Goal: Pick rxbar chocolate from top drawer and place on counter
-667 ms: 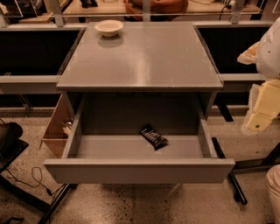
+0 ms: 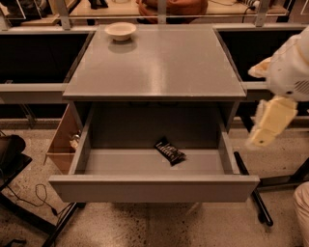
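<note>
1. Nearest to me is the flat front panel of the top drawer point(image 2: 154, 189). The drawer stands wide open. This panel is to the left of the gripper and lower than it in the camera view.
2. The gripper point(image 2: 268, 126) hangs at the right side, outside the right wall of the drawer, in the air over the speckled floor point(image 2: 159, 226). It is cream-coloured and tilted, with its lower end pointing down and a little to the left. It is open. It is apart from the drawer and from the bar. The white arm point(image 2: 289, 70) is just above it.
3. The rxbar chocolate point(image 2: 170, 151) lies flat on the floor of the drawer, to the left of the gripper, with the right wall of the drawer between them. It lies diagonally, a little right of the drawer's middle. Its wrapper is black with pale lettering.
4. Further left from the gripper, beyond the left wall of the drawer, stands a brown open box point(image 2: 62, 142). Something small is inside, but I cannot tell what it is.
5. Behind the drawer and up-left of the gripper is the counter point(image 2: 159, 67), grey and slightly glossy.
6. A white bowl point(image 2: 120, 31) sits on the far left corner of the counter, well apart from the gripper.
7. Farthest away, behind the counter, is a pale wooden tabletop point(image 2: 219, 9).
</note>
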Available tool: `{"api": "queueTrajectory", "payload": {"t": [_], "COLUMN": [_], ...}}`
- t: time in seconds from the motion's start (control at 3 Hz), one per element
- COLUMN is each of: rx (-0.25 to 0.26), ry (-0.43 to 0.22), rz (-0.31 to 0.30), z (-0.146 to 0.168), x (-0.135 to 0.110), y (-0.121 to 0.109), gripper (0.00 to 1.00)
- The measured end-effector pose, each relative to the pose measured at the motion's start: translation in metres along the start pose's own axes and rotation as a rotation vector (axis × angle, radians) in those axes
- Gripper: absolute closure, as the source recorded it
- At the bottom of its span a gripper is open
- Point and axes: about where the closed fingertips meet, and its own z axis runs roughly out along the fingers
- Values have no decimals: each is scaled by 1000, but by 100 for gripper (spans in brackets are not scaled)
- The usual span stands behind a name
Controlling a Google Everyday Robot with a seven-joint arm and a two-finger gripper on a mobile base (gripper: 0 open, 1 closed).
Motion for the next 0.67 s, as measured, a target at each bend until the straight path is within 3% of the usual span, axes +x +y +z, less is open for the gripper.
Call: {"api": "queueTrajectory", "payload": {"t": [0.33,0.67], "rx": [16,17], "ry": [-43,-27], "rz": [61,160], "z": [58,114], "x": [-21,-38], "y": [-15,-36], "gripper": [0,0]}}
